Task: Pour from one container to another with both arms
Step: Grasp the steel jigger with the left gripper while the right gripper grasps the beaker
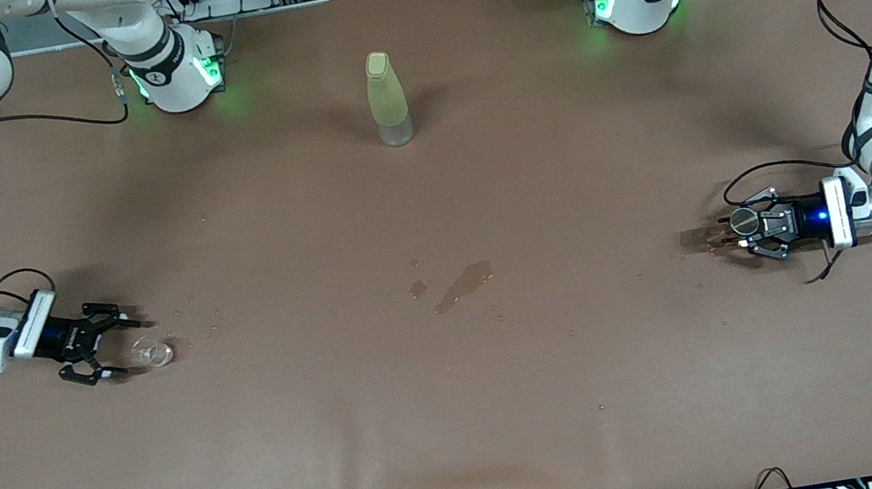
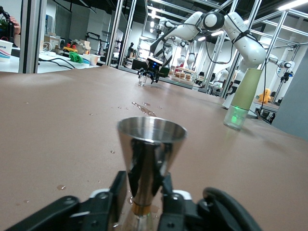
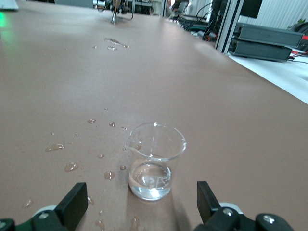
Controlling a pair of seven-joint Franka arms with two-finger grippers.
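The clear glass cup (image 1: 152, 352) (image 3: 155, 161) stands upright on the table toward the right arm's end, with a little clear liquid in its bottom. My right gripper (image 1: 132, 348) (image 3: 140, 211) is low at the table and open, its fingertips (image 3: 74, 207) wide apart on either side just short of the cup, not touching it. Toward the left arm's end, my left gripper (image 1: 735, 229) (image 2: 143, 197) is closing on the shiny metal cup (image 1: 743, 220) (image 2: 151, 144), low by its stem. That cup stays upright; its foot is hidden.
A tall yellow-green bottle (image 1: 388, 99) (image 2: 243, 98) stands mid-table, farther from the front camera. A wet spill (image 1: 460, 284) darkens the brown table cover (image 1: 463, 415) in the middle. Water drops (image 3: 67, 166) lie beside the glass cup.
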